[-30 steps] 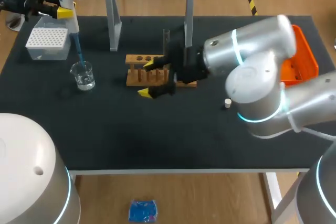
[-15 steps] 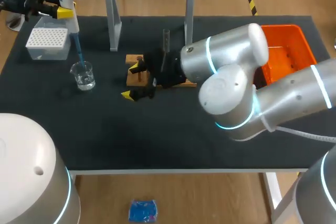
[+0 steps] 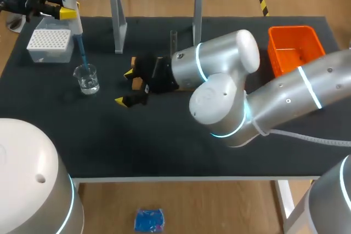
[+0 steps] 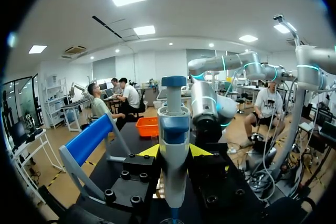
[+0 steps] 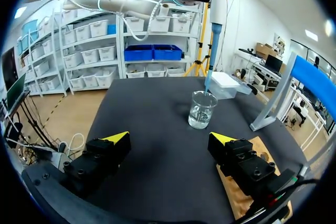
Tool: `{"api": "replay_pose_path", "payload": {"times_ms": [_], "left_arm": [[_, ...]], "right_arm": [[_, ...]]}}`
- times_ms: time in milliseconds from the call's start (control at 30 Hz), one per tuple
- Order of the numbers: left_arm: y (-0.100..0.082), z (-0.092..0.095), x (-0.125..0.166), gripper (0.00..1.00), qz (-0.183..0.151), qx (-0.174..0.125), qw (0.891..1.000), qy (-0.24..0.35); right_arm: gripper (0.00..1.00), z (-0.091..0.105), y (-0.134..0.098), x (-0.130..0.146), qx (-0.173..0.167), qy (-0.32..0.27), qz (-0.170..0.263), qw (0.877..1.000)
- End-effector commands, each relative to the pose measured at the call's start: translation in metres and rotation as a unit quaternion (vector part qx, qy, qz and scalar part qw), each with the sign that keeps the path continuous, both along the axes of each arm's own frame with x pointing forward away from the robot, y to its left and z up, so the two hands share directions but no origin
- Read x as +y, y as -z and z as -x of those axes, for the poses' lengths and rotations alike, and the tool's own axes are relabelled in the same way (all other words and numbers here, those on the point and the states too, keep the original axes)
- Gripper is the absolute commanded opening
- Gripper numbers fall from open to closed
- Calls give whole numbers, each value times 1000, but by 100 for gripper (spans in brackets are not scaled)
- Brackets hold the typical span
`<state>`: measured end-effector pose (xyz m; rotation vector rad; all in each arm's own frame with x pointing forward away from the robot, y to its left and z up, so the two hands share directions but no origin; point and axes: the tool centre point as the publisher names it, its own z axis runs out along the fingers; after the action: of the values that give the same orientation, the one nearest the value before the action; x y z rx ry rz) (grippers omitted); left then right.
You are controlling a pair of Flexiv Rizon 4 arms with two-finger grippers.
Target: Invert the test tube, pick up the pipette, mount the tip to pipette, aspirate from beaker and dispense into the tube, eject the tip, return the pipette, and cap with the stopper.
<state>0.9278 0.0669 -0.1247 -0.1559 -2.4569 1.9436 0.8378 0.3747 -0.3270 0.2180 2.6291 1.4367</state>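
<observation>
- The step in hand looks like aspiration: at the far left of the counter, the left gripper pinches the pipette, whose blue tip reaches down into the beaker.
- The right gripper hangs spread and empty, over the left end of the wooden rack.
- The test tube stands upright in that rack.
- Next, probably: draw liquid, lift clear, and carry the tip right to the tube's mouth.
</observation>
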Motion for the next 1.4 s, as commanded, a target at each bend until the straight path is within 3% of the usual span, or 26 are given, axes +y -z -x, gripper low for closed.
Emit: {"api": "replay_pose_path", "payload": {"times_ms": [33, 1400], "left_arm": [[0, 0, 0, 0, 0, -1, 1000, 1], [4, -1, 4, 0, 2, -1, 1000, -1]], "right_arm": [[100, -2, 6, 7, -1, 5, -2, 1000], [100, -4, 6, 4, -1, 9, -2, 1000]]}}
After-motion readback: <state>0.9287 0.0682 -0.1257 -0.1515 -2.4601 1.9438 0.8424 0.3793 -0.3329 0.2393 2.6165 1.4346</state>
